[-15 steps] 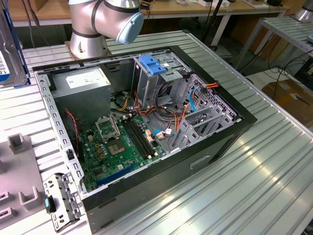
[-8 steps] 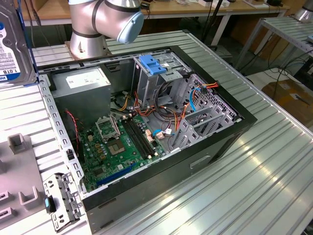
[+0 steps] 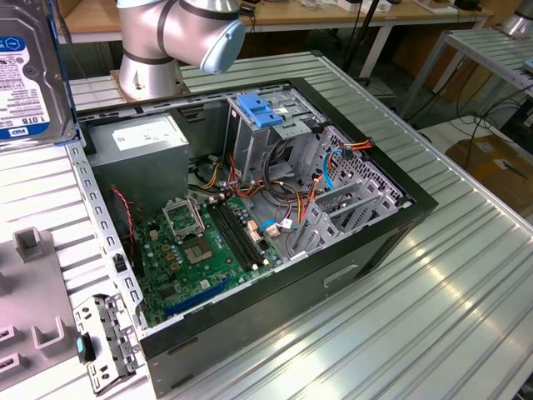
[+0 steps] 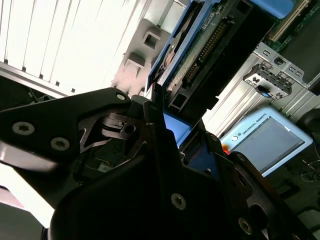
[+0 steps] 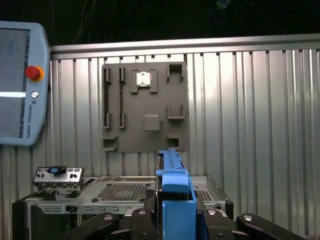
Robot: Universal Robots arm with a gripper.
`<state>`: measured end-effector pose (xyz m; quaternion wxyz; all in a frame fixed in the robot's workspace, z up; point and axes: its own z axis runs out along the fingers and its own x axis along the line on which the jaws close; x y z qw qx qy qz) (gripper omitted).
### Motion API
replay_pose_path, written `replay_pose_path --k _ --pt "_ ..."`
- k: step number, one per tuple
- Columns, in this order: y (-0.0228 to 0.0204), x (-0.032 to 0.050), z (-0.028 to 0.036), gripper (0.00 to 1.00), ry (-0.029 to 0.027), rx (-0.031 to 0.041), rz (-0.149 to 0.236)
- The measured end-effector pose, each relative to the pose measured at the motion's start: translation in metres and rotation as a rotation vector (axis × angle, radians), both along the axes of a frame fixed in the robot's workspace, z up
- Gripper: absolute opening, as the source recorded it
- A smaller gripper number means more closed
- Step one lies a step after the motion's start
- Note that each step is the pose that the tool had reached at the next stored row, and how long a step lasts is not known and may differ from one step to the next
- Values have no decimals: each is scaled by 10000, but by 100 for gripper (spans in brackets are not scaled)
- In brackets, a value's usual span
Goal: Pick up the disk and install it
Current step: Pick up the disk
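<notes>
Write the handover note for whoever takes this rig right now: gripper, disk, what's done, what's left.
Gripper: shut on the disk, clamped on its blue rails in both wrist views.
Disk: held in the air at the exterior view's left, well apart from the open computer case.
Case: lies open on the table, with the drive cage and its blue latch inside.
Done: the pick-up.
Left: the install; the disk is not in the case yet.
</notes>
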<state>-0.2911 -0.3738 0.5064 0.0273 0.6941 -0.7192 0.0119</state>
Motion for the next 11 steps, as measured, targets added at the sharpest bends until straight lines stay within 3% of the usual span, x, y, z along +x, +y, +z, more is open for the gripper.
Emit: replay_pose_path --k 11 --pt "-44 273 0 37 18 3 -1"
